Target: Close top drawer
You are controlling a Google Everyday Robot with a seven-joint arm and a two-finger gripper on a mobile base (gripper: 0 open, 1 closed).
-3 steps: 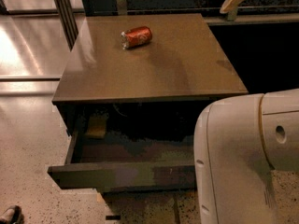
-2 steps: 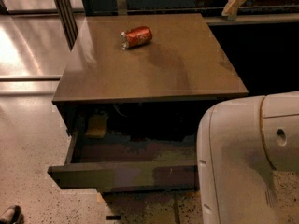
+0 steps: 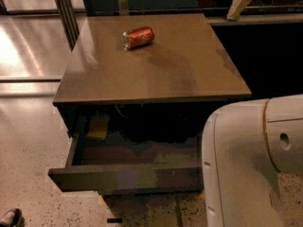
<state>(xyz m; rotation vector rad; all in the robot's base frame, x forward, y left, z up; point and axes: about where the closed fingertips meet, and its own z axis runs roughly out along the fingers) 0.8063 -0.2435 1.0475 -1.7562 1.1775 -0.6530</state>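
camera view: the top drawer (image 3: 128, 176) stands pulled well out beneath the brown tabletop (image 3: 156, 74), where a red can (image 3: 138, 37) lies on its side. the hand (image 3: 239, 3) sits at the top right edge, beyond the tabletop; whether it is spread or pressed together, i cannot tell.

A large white arm segment (image 3: 251, 164) is seen filling the lower right corner, with a small round hole marked on its side. The end effector (image 3: 239, 3) is glimpsed at the upper right edge as a pale tan, tilted piece, mostly cut off.
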